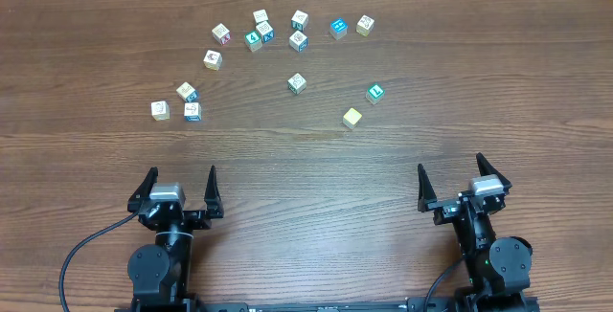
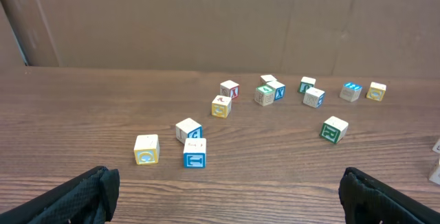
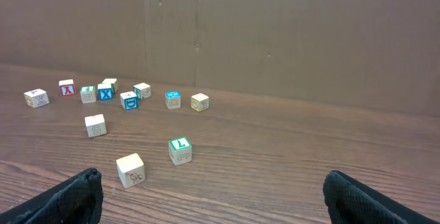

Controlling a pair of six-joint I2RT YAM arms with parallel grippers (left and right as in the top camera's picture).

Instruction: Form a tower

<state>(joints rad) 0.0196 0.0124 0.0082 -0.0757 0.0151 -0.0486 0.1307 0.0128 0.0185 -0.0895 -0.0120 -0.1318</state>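
Note:
No tower shows in any view; several small wooden cubes lie singly in a loose arc across the far half of the table (image 1: 306, 159). Nearest my left gripper (image 1: 180, 173) are a yellow-faced cube (image 2: 146, 148) and a blue-faced cube (image 2: 194, 153). A plain cream cube (image 1: 352, 118) and a green-topped cube (image 1: 375, 92) lie closest to my right gripper (image 1: 450, 164). Both grippers stand open and hold nothing near the front edge, well short of the cubes. In the wrist views only the black fingertips (image 2: 96, 189) (image 3: 82, 189) show at the lower corners.
A brown cardboard wall (image 2: 206, 18) rises behind the far table edge. A tight cluster of cubes (image 1: 259, 34) sits at the back centre-left. A black cable (image 1: 77, 255) loops beside the left arm's base.

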